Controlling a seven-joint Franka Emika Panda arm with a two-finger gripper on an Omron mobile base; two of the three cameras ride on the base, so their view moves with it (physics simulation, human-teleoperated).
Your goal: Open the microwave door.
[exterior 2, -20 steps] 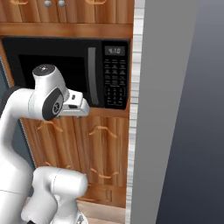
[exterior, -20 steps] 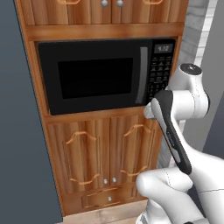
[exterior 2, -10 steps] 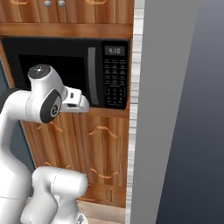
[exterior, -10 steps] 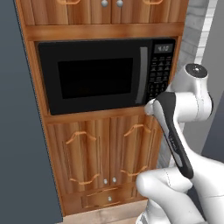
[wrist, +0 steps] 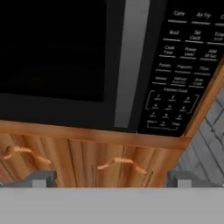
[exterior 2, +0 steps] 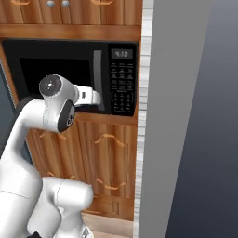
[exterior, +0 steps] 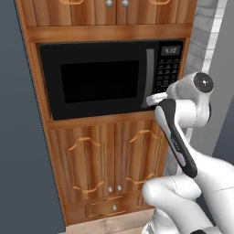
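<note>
End effector (wrist: 112, 180), fingers spread wide, before the glossy black microwave door (exterior: 98, 82) with its grey bar handle (wrist: 132, 61).

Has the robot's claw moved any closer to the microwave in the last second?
Yes. In the left base view the gripper, jaws open, has risen and reached leftward, now at the lower end of the grey handle on the microwave door, beside the keypad.

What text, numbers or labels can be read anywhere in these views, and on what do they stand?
"4:10", roughly: digital display at the top of the keypad panel, digits blurred, so uncertain.
Keypad button labels: white words in rows, too blurred to read reliably.
Microwave door and wooden cabinet doors: no text.
</note>
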